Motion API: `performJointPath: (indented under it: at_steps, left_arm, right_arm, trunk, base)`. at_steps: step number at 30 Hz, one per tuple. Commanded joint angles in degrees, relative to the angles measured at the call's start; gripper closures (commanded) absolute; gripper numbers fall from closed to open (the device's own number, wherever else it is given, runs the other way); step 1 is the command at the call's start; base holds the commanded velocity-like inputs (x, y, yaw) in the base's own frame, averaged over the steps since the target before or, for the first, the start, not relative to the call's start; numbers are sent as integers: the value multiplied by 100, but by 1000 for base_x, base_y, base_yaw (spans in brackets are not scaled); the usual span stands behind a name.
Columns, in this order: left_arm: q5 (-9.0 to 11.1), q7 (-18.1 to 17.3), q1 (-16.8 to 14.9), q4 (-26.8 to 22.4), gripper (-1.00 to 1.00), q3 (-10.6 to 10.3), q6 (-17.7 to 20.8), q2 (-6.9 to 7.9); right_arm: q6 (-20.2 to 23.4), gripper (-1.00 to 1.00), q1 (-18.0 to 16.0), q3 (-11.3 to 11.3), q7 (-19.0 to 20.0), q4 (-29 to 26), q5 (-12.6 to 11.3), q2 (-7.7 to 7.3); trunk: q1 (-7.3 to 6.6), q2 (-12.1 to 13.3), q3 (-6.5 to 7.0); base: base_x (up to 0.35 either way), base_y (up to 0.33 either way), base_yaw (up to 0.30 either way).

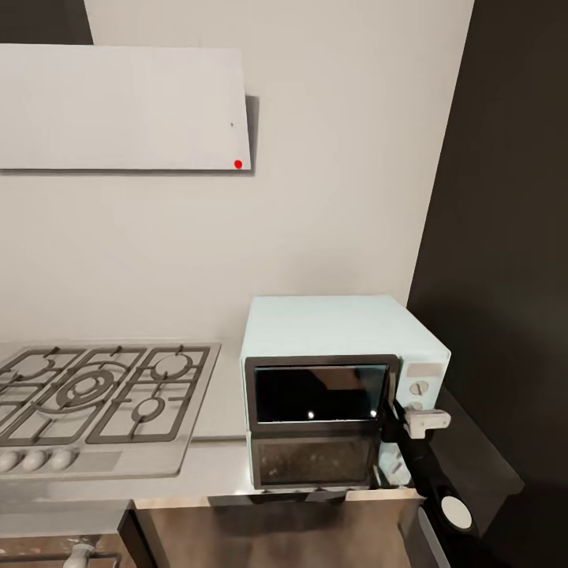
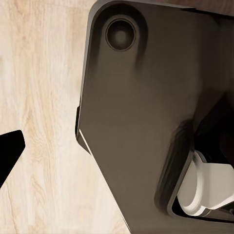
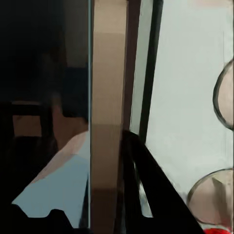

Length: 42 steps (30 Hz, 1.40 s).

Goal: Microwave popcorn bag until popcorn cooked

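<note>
While the gas hob [image 1: 102, 394] flanks the microwave [image 1: 339, 379], right pincer [image 1: 426, 420] aperture is indiscernible.

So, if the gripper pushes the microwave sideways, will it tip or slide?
Probably slide, not tip: the microwave is squat and boxy, on a glossy countertop. It looks rigid, likely heavy. Its front sits near the counter edge, so push gently.
</note>
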Motion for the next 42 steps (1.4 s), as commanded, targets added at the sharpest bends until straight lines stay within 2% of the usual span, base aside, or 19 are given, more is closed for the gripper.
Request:
performJointPath:
  at_steps: [1, 16, 31, 42]
  left_arm:
    - [5, -3, 3, -5, -100, 27, -8, -1]
    - [6, -3, 3, -5, -100, 27, -8, -1]
    - [6, -3, 3, -6, -100, 24, -13, -3]
    - [5, -3, 3, -5, -100, 27, -9, -1]
  right_arm:
    - [-81, 100, -6, -12, -13, -27, -40, -2]
    - [-153, 100, -6, -12, -13, -25, -40, -2]
    - [-161, 100, -6, -10, -6, -23, -39, -2]
    - [-162, 100, -6, 4, -5, -26, -32, -2]
  trunk:
    - [1, -6, -6]
    - [1, -6, -6]
    - [1, -6, -6]
    - [1, -6, -6]
  base:
    - [0, 0, 0]
    - [-5, 0, 0]
    - [-172, 0, 0]
    - [-20, 0, 0]
